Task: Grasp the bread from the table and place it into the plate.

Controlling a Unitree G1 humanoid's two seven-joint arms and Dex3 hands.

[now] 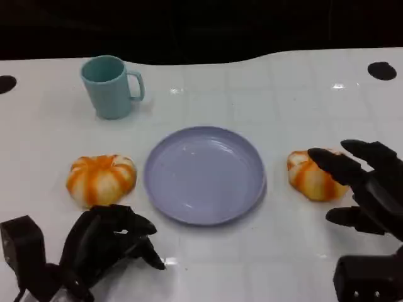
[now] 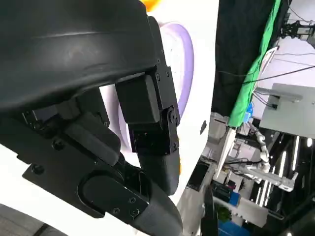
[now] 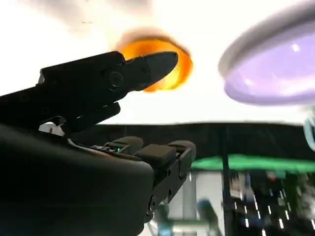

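Observation:
A lavender plate (image 1: 204,173) lies in the middle of the white table. Two orange-and-white striped bread rolls flank it: one roll (image 1: 101,179) to its left, another roll (image 1: 313,175) to its right. My right hand (image 1: 368,185) sits just right of the right roll, fingers spread apart and reaching around it, with nothing gripped. In the right wrist view that roll (image 3: 167,73) shows beyond the fingertips, beside the plate (image 3: 275,73). My left hand (image 1: 107,242) rests low near the table's front edge below the left roll, fingers curled inward with nothing in them.
A teal mug (image 1: 110,86) stands at the back left of the table. Black round marks lie at the far right (image 1: 382,70) and far left edges. The table's far edge borders a dark background.

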